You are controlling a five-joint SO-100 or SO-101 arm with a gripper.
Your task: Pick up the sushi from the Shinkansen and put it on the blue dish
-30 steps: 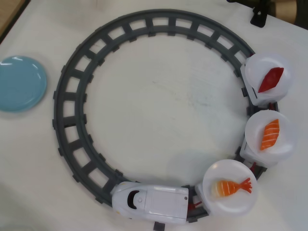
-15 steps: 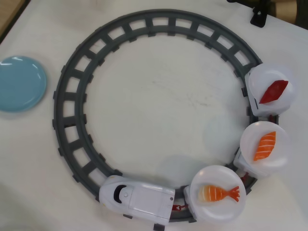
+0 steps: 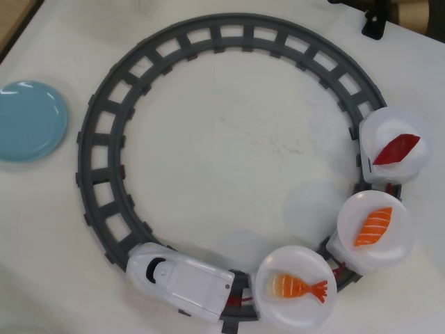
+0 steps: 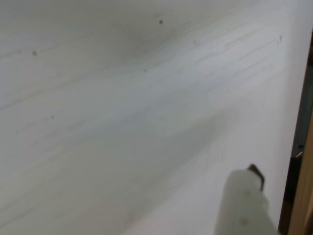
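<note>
In the overhead view the white Shinkansen [image 3: 179, 279] sits on the grey ring track [image 3: 104, 125] at the bottom left. It pulls three cars topped by white plates. The salmon sushi [image 3: 373, 226] lies on the middle plate [image 3: 375, 252] at the right. The blue dish [image 3: 28, 122] lies empty at the left edge, outside the track. The gripper does not show in the overhead view. The wrist view shows only bare white tabletop and one white finger [image 4: 243, 203] at the bottom right, holding nothing that I can see; the other finger is hidden.
An orange shrimp piece [image 3: 300, 287] lies on the plate behind the train, and a dark red piece [image 3: 396, 149] on the last plate. A black part [image 3: 374, 24] stands at the top right corner. A wooden edge [image 4: 304, 186] runs down the wrist view's right side.
</note>
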